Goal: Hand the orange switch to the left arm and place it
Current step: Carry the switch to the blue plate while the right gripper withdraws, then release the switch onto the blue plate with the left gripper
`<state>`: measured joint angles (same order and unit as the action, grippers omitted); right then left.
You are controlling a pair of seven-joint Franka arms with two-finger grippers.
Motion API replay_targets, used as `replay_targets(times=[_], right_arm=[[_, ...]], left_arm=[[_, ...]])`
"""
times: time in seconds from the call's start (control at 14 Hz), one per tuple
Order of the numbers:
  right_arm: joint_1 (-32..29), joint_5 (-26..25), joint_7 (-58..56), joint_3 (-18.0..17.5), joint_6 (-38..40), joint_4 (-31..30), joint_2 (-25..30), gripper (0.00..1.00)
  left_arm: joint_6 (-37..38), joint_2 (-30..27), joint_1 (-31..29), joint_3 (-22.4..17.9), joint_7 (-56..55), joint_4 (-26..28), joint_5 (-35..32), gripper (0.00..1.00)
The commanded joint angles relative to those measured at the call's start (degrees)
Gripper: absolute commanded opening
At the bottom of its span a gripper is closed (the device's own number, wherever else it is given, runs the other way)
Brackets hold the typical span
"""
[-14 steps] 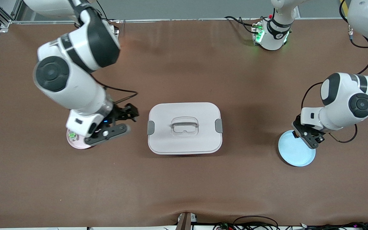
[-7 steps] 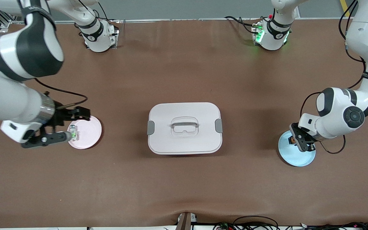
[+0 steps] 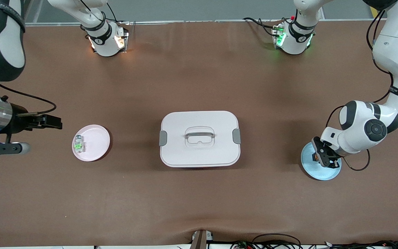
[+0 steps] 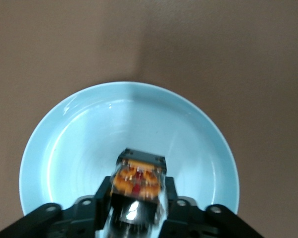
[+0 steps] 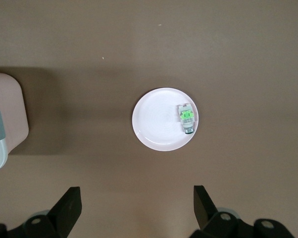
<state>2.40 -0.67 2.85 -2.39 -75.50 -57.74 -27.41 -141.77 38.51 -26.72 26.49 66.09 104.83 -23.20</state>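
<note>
while the left gripper sits low over the blue plate at the left arm's end of the table, the orange switch shows between its fingers in the left wrist view, close over the plate's middle. whether the fingers are actually pinching the switch or standing just off its sides cannot be told from these views; they are close in on both flanks, and the switch looks either resting on the plate or only barely above it.

the right gripper hangs over bare table at the right arm's end, clear of the pink plate, with its jaws spread wide and nothing in them; that arm is still moving away from the plate. on the pink plate lies the pale switch with a green mark, which is not the part wanted. the box sits between the two plates, right on the straight line from one to the other.

as for handling, the orange switch looks like a tiny, rigid, light plastic block, probably smooth on its sides and with a clear or glossy end that could slip. my judgement is that the safest hold is across its two flat dark flanks, square on and near the middle of its height, so it does not twist out. being so small, it leaves little spare surface for a second gripper, so any handover would want the first grip low on the body, and the path should go up and over or around the box.
</note>
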Motion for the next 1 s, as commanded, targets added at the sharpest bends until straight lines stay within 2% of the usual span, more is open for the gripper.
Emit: replay_targets(times=[0.0,0.14,0.29,0.57,0.79,0.93], right_arm=[[-1.3,-1.4,-0.2,-1.0,-1.1,-1.3,1.0,1.0],[-2.1,-2.0,-0.2,-1.1,-4.3,-1.3,1.0,1.0],[-3.2,-2.0,0.2,-1.1,-4.2,-1.3,0.9,1.0],[-3.9,-2.1,0.8,-1.1,-4.0,-1.1,1.1,1.0],[-4.0,-2.1,0.7,-1.0,-4.0,-0.7,1.4,1.0],[-3.9,-1.8,0.6,-1.3,-3.8,-0.7,1.9,1.0]], left_arm=[[-0.3,-1.1,-1.0,0.5,-2.2,-0.7,0.7,1.0],[0.9,-4.6,-1.4,1.5,-9.0,-0.6,1.3,1.0],[6.3,-8.2,-1.4,3.0,-16.1,-1.2,3.1,1.0],[20.8,-12.4,-1.4,5.7,-26.0,-8.8,10.0,1.0],[29.9,-15.2,-1.4,8.1,-38.4,-13.2,10.2,1.0],[33.9,-18.2,-1.3,10.2,-49.0,-14.0,10.0,1.0]])
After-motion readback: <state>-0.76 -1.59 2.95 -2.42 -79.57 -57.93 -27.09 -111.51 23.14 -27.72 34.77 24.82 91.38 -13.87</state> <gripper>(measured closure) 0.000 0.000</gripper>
